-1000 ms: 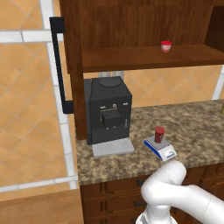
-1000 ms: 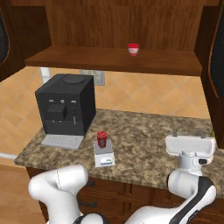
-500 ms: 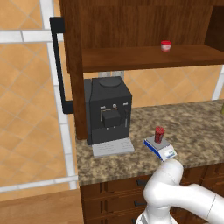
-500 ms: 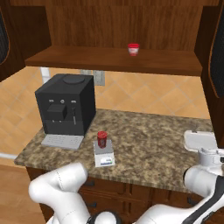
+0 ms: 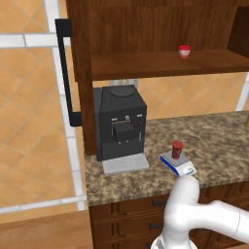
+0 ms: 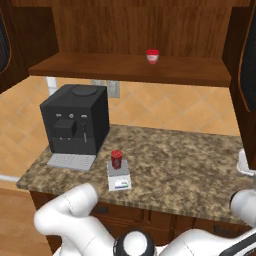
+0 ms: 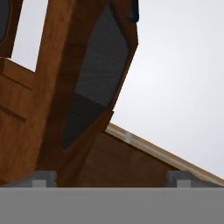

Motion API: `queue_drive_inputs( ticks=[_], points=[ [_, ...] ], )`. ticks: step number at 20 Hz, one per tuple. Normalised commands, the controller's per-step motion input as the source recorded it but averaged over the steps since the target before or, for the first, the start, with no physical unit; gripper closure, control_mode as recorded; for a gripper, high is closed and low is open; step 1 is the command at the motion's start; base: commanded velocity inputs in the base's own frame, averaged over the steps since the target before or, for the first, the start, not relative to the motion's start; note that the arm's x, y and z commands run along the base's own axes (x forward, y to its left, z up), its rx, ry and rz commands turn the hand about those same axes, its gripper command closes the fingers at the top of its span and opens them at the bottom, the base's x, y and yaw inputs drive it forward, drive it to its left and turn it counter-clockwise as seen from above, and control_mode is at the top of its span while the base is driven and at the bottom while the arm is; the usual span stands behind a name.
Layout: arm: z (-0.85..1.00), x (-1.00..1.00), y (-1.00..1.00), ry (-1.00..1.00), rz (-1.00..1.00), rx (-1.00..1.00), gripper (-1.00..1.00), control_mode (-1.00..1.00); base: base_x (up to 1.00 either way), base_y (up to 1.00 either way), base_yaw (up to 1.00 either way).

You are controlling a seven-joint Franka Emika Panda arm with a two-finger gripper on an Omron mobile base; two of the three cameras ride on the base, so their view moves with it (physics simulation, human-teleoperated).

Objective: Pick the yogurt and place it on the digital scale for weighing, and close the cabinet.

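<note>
Yogurt point(image 5: 177, 149) upright on digital scale point(image 5: 178, 164), cabinet point(image 5: 81, 73) door open, hand point(image 7: 111, 177) spread

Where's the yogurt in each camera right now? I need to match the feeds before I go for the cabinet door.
Left base view: yogurt right of centre, standing on the digital scale.
Right base view: yogurt left of centre, on the digital scale.
Hand view: not in this picture; it looks at a cabinet door.
Shared landmark: the black coffee machine, left of the yogurt in both base views.
</note>
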Motion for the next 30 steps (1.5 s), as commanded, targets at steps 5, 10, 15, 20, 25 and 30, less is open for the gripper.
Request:
queue_drive_inputs(
  ticks=[5,10,15,20,25,30],
  points=[
    [0.51,-0.09,0.06,0.0,-0.01,-0.03,-1.0,-1.0,0.0,0.0,0.0],
    [0.67,-0.35,0.66,-0.09,0.0,-0.17,-1.0,-1.0,0.0,0.0,0.0],
    [0.57,-0.66,1.0,-0.43,0.01,-0.32,-1.0,-1.0,0.0,0.0,0.0],
    [0.75,-0.62,1.0,-0.49,0.0,-0.3,-1.0,-1.0,0.0,0.0,0.0],
    [0.82,-0.33,1.0,-0.23,-0.02,-0.3,-1.0,-1.0,0.0,0.0,0.0],
    [0.47,0.15,1.0,0.14,-0.18,-0.28,-1.0,-1.0,0.0,0.0,0.0]
  ],
)
